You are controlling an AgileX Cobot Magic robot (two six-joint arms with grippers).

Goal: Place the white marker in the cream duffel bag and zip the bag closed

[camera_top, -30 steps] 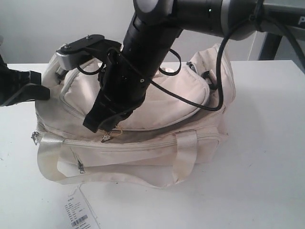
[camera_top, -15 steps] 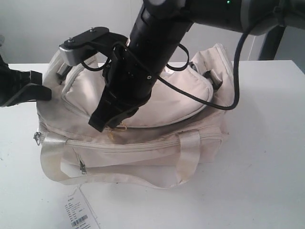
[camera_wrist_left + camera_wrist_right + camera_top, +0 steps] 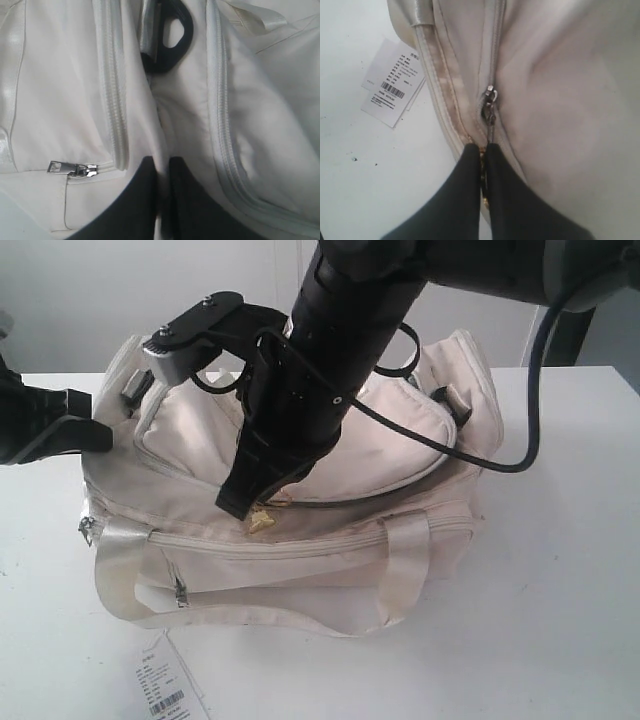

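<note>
Where the bag lies: the cream duffel bag (image 3: pixel 330 440) sits on its base at the middle of the white surface (image 3: pixel 560 570), with its front strap handle (image 3: pixel 405 560) toward the exterior camera.
Right end effector: the right end effector (image 3: pixel 245 508) reaches down across the top flap from the upper right. Its black fingers (image 3: pixel 465 200) are pressed together on the gold zipper pull (image 3: pixel 262 523) at the front edge of the curved top zipper (image 3: pixel 390 492).
Left end effector: the left end effector (image 3: pixel 95 435) is at the bag's left end. The left wrist view shows its fingers closed on a fold of cream fabric, a thin sliver of it between them.
Top zipper: a dark gap shows under the flap's edge to the right of the pull; on the other side the arm hides much of the line.
Silver slider: a silver zipper slider (image 3: pixel 491 102) lies on the fabric just ahead of the right fingers.
Buckle: a black buckle (image 3: pixel 172 35) sits between two zipper lines at the bag's end.
Paper tag: a white barcode tag (image 3: pixel 165 695) lies flat on the surface near the bag's front left corner.
Cable: a black cable (image 3: pixel 490 462) loops from the right arm over the bag's right end.
</note>
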